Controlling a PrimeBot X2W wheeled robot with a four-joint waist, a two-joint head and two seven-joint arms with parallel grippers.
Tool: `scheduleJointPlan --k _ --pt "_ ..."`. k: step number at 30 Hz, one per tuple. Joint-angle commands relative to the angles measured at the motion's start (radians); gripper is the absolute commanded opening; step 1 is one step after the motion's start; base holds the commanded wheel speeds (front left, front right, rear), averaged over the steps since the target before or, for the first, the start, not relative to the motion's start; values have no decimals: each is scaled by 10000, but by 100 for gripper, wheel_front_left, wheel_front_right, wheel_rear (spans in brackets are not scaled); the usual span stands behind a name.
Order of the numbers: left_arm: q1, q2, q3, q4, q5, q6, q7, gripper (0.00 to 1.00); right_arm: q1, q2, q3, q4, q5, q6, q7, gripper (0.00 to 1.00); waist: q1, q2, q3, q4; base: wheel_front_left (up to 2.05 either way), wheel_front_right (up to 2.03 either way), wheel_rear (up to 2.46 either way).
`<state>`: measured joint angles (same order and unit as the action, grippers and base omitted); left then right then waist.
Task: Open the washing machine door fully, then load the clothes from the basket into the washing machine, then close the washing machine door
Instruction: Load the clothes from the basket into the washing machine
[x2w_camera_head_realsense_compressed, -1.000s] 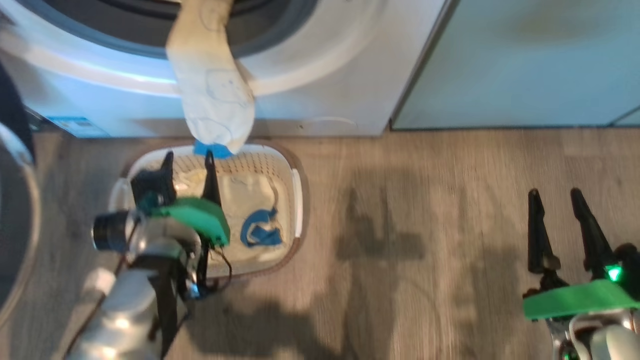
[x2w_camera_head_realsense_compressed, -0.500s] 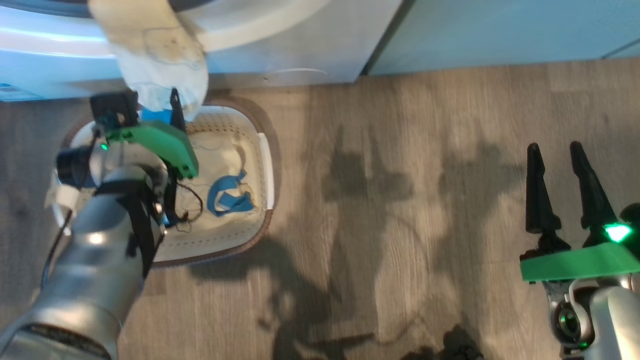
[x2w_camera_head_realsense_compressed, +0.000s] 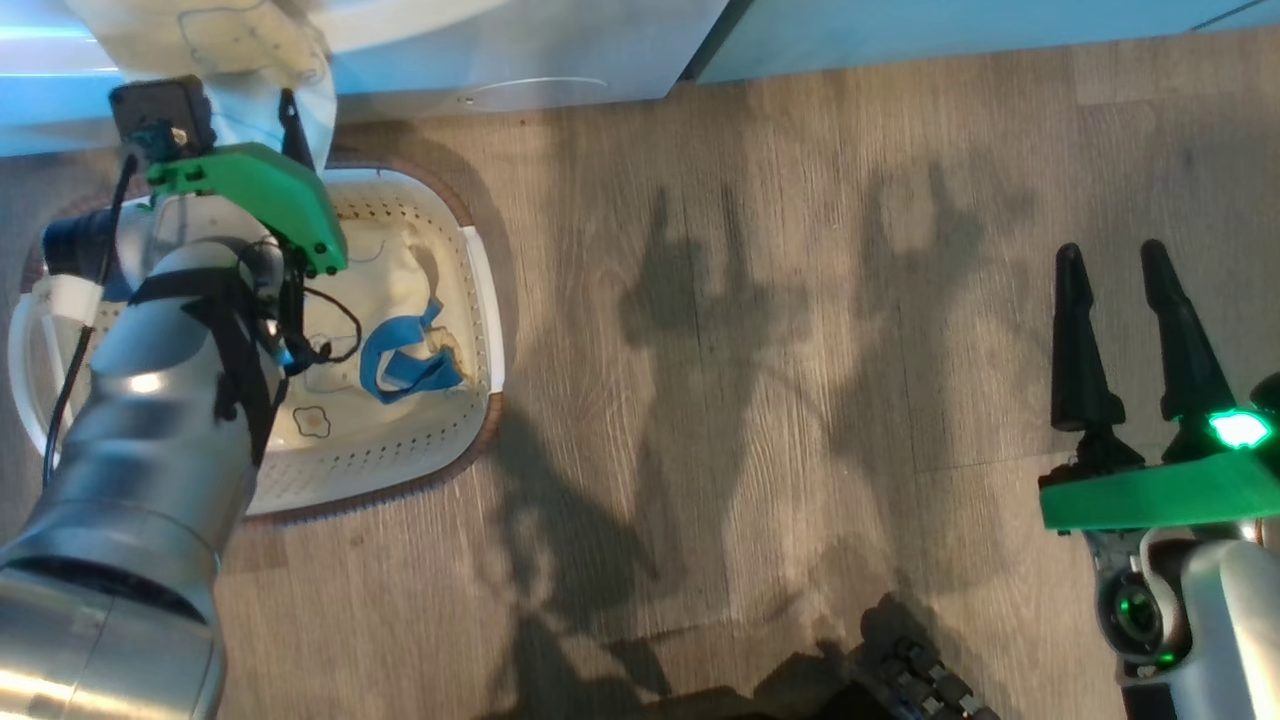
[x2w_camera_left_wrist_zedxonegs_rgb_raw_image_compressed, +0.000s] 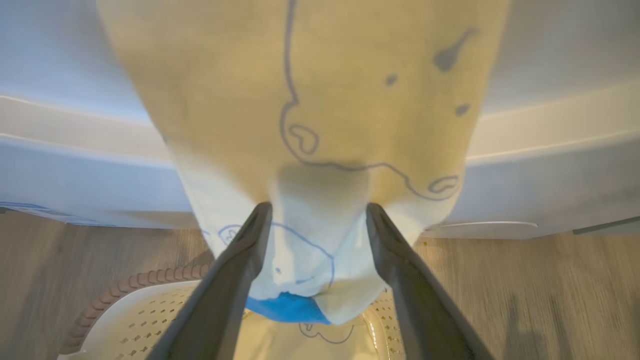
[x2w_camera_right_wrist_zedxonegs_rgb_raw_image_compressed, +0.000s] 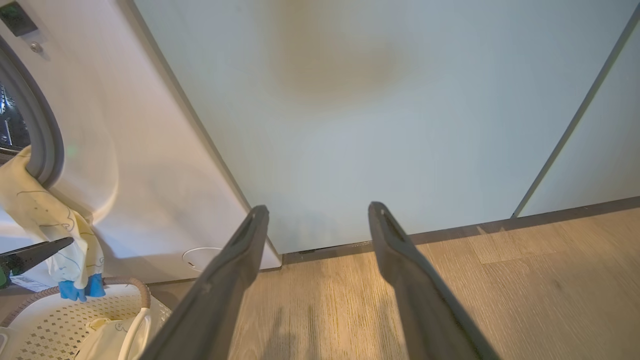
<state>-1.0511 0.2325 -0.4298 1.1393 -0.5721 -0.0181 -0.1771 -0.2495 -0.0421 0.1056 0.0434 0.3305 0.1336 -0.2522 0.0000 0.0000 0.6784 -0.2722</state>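
The left claw (x2w_camera_left_wrist_zedxonegs_rgb_raw_image_compressed: 317, 212) stood wide open, its two dark fingers (x2w_camera_left_wrist_zedxonegs_rgb_raw_image_compressed: 240, 270) framing the lower end of a pale yellow cloth garment printed with blue outlines (x2w_camera_left_wrist_zedxonegs_rgb_raw_image_compressed: 310, 100); whether they touched the cloth could not be told. The garment hung straight ahead of the claw, its long axis running up and down. Its upper end was draped over the grey rubber gasket (x2w_camera_right_wrist_zedxonegs_rgb_raw_image_compressed: 47, 145) of the large white front-loading washing machine (x2w_camera_head_realsense_compressed: 520, 60). Its blue-hemmed lower end dangled down the machine's front, just above the far rim of the small rectangular cream-white perforated plastic basket (x2w_camera_head_realsense_compressed: 400, 462). Judging by that, the half-loaded piece needed lifting upward and inward, toward the drum, and the left arm was much the nearer for it. The right claw (x2w_camera_head_realsense_compressed: 1110, 255), also wide open and holding nothing, hovered well apart to the right over the wood-look floor (x2w_camera_head_realsense_compressed: 750, 350), facing a pale green cabinet front (x2w_camera_right_wrist_zedxonegs_rgb_raw_image_compressed: 375, 100). Inside the basket lay a soft cream garment (x2w_camera_head_realsense_compressed: 395, 265) with a small printed figure and, on top of it, a blue strappy piece (x2w_camera_head_realsense_compressed: 400, 365); both awaited loading.
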Motion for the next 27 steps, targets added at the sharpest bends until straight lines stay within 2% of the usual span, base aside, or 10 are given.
scheduleJointPlan --k 1,2,3,4,5,6,15,27 --pt "-181 387 167 -68 61 0 -117 100 48 -82 192 -289 71 -29 -94 100 0 0 6 -6 0 0 0" --pt "-253 369 167 51 57 38 -133 100 30 -82 202 -276 81 -29 -94 100 0 0 10 -10 0 0 0" --pt "-310 350 149 169 59 33 -119 62 12 -82 217 -266 99 -29 -95 100 0 0 11 -20 0 0 0" --pt "-362 329 140 276 48 15 -111 36 -4 -82 232 -258 111 -29 -95 100 0 0 8 -29 0 0 0" --pt "-418 319 125 378 55 40 -119 15 -19 -82 243 -255 120 -29 -95 100 0 0 8 -35 0 0 0" --pt "-466 297 128 469 35 33 -126 0 -32 -82 251 -255 127 -29 -95 100 0 0 9 -40 0 0 0" --pt "-654 170 16 1005 -37 -162 -63 0 -33 -82 199 -218 173 -29 -95 100 0 0 -57 -11 0 0 0" --pt "-671 -165 -369 1058 -20 -679 217 0 268 -81 -168 -243 -57 -29 -95 100 0 0 -663 790 0 0 0"
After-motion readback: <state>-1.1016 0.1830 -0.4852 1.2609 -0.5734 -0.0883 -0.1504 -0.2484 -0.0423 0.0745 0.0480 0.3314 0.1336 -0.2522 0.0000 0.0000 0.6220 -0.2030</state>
